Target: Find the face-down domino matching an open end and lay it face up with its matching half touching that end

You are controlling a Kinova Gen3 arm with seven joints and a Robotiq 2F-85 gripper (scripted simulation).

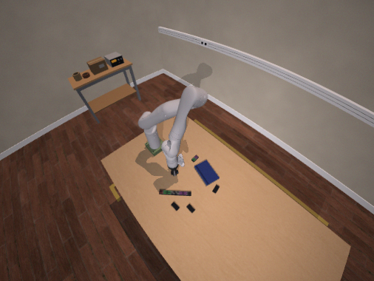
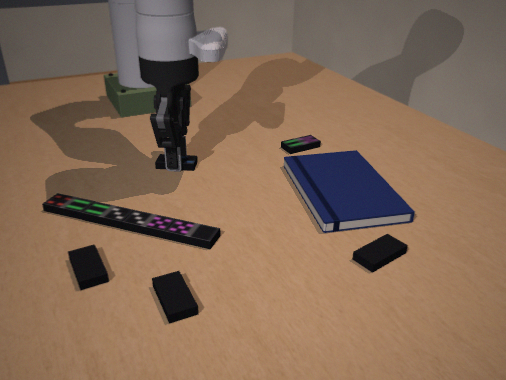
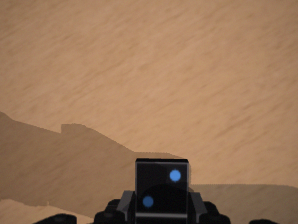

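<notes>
Jaws (image 1: 174,173) (image 2: 174,161) closed on the blue-dotted domino (image 2: 190,162) (image 3: 162,184) — it lies between them, face up.

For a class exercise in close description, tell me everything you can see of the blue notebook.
The blue notebook is closed and rectangular, its plain cover looking smooth and stiff. A darker band runs along one long side; pale page edges show beneath the cover. It lies flat on the table, between a face-up domino and a face-down one, touching neither.
</notes>
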